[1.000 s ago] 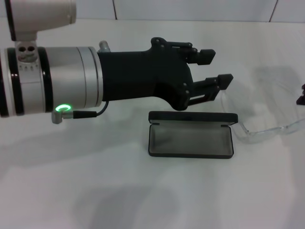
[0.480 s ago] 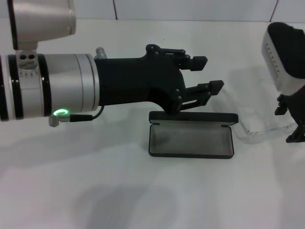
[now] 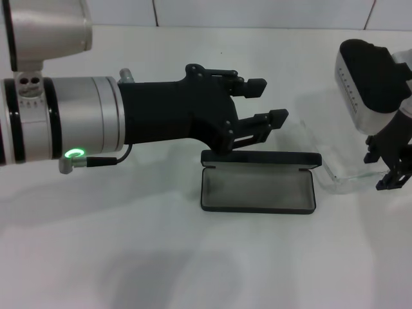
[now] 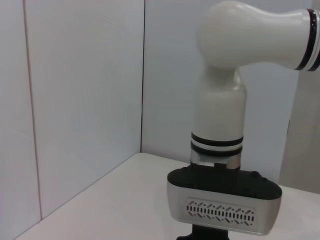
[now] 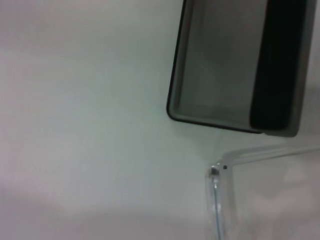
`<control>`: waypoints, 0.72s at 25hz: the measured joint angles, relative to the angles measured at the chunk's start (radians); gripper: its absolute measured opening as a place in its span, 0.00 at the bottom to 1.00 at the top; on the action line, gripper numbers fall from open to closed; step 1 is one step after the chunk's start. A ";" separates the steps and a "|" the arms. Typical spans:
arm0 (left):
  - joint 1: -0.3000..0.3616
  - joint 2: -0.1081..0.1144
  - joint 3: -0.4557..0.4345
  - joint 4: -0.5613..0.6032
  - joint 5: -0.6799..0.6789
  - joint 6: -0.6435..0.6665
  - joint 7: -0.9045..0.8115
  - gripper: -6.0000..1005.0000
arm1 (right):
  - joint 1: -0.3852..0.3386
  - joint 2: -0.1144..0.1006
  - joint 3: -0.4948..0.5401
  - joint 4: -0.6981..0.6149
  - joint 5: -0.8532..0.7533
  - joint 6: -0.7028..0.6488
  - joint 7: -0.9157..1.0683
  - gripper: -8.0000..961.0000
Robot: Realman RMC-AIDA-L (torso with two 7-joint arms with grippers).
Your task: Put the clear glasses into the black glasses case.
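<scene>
Glasses of fully clear colourless plastic (image 3: 344,168) lie on the white worktop (image 3: 161,257) just right of the open slim black hard-shell case (image 3: 258,187). Right end effector (image 3: 386,168) hangs over them, its opening unreadable; left end effector (image 3: 269,100) hovers behind the case, spread and empty.

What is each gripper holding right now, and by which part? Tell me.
Nothing is held. The left gripper hangs open above the black glasses case. The right gripper is over the clear glasses, with no grasp visible.

One clear glasses (image 3: 341,175), one black glasses case (image 3: 258,182), two hands.
</scene>
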 joint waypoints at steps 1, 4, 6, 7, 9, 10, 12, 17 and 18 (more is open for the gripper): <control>0.000 0.000 0.000 -0.002 0.000 0.000 0.002 0.48 | -0.002 0.000 -0.007 0.001 0.000 0.000 0.004 0.63; 0.000 0.000 0.000 -0.007 0.000 0.000 0.008 0.48 | -0.006 0.000 -0.014 0.002 0.000 0.000 0.009 0.58; 0.000 0.000 0.000 -0.011 0.000 0.000 0.010 0.48 | -0.011 0.000 -0.015 0.000 0.000 0.002 0.011 0.54; 0.000 0.000 0.000 -0.014 0.000 0.000 0.010 0.48 | -0.013 0.000 -0.015 -0.002 0.000 0.002 0.011 0.52; 0.000 0.000 0.000 -0.018 0.000 0.000 0.010 0.48 | -0.019 0.000 -0.015 -0.008 0.001 0.003 0.013 0.48; 0.000 0.000 0.000 -0.020 0.000 0.000 0.010 0.48 | -0.021 0.000 -0.015 -0.008 0.001 0.004 0.014 0.46; 0.000 0.000 0.000 -0.022 -0.001 0.000 0.010 0.48 | -0.025 0.000 -0.014 -0.010 0.001 0.004 0.018 0.40; 0.002 0.000 0.000 -0.029 -0.004 0.000 0.010 0.47 | -0.079 -0.002 -0.006 -0.100 0.003 -0.003 0.032 0.20; 0.002 0.000 0.000 -0.030 -0.004 0.000 0.010 0.47 | -0.091 -0.003 -0.006 -0.119 0.002 -0.006 0.034 0.18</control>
